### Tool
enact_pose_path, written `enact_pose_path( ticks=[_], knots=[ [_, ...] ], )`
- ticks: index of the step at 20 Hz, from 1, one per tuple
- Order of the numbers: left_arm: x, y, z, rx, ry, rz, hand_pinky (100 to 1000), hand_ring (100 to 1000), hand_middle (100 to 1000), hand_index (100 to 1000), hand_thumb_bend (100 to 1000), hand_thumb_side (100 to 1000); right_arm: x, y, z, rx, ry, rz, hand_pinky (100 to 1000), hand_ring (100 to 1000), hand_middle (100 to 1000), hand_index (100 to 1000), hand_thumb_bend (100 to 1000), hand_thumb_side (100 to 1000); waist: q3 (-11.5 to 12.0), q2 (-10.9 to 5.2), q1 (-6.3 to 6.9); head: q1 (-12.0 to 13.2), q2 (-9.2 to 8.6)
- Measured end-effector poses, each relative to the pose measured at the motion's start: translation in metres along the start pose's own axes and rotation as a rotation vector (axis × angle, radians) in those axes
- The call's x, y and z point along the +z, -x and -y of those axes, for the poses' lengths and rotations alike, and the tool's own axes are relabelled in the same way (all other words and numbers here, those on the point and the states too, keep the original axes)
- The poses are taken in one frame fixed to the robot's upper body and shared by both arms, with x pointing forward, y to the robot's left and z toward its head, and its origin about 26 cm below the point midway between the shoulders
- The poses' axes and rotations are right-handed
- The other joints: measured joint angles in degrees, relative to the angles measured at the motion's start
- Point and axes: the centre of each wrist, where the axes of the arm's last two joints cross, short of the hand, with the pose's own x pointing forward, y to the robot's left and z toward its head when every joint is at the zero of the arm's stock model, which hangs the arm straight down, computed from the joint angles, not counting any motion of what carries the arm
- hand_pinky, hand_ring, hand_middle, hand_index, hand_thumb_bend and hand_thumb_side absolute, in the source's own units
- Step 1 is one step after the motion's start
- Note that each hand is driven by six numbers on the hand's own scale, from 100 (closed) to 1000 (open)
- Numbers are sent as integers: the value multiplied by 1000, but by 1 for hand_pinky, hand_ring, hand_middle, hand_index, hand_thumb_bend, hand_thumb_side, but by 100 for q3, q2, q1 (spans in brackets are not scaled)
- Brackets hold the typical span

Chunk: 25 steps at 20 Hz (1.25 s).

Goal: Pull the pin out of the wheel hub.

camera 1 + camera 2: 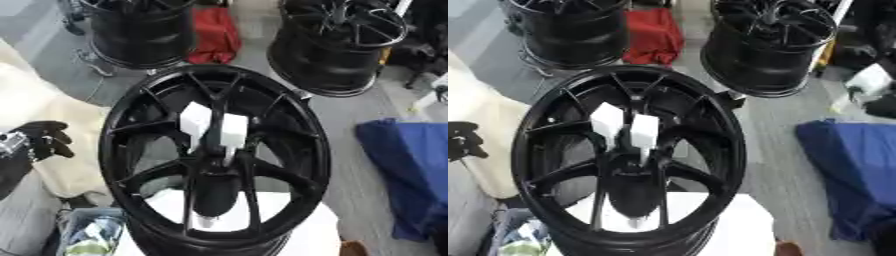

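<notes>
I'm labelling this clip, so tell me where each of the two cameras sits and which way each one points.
Left eye view: sits in the robot's head, looking down onto the black wheel with two white blocks at its hub; the left hand, fingers curled, shows at the left edge.
Right eye view: same head, set slightly to the right, looking down on the same wheel; only part of the left hand shows at its left edge.
Shared: the wheel, the blocks, two more black wheels behind, red cloth, blue cloth. No right hand shows.
</notes>
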Motion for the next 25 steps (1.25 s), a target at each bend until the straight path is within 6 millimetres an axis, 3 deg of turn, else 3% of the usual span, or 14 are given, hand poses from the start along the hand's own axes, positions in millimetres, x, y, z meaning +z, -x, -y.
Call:
enact_pose_path(
  ticks=[2, 6, 7, 8, 15, 20, 25],
  knots=[
    [0, 0, 0, -2, -2, 4, 685, 574, 590, 783, 100, 786, 8, 11, -17, -78, 132, -31, 837, 846, 866, 910, 339, 476, -4, 13, 12, -6, -3],
    [-1, -1, 0, -5, 0, 11, 686, 574, 590, 783, 100, 785, 18, 8, -49, -213, 269, -12, 804, 817, 830, 894, 317, 466, 18, 34, 29, -21, -38],
    [-1, -1, -1, -7, 0, 12, 686, 574, 590, 783, 100, 785, 20, 4, -56, -237, 276, 3, 778, 792, 816, 892, 404, 420, 17, 36, 31, -28, -39],
    [-1, -1, 0, -7, 0, 13, 686, 574, 590, 783, 100, 785, 22, 1, -62, -258, 278, 19, 769, 780, 805, 889, 280, 449, 17, 41, 37, -33, -40],
    [-2, -1, 0, -11, 1, 18, 686, 573, 590, 784, 100, 785, 51, -23, -112, -422, 177, 132, 734, 722, 743, 870, 226, 444, 16, 79, 77, -62, -44],
    [-2, 1, 1, -6, 0, 23, 687, 575, 591, 785, 100, 786, 70, -34, -129, -523, 127, 192, 720, 698, 712, 856, 181, 421, 12, 100, 91, -68, -47],
    [-3, 1, 2, -4, 3, 27, 687, 575, 591, 785, 100, 788, 78, -44, -133, -582, 102, 244, 716, 691, 705, 855, 164, 414, 12, 101, 91, -106, -51]
  ],
)
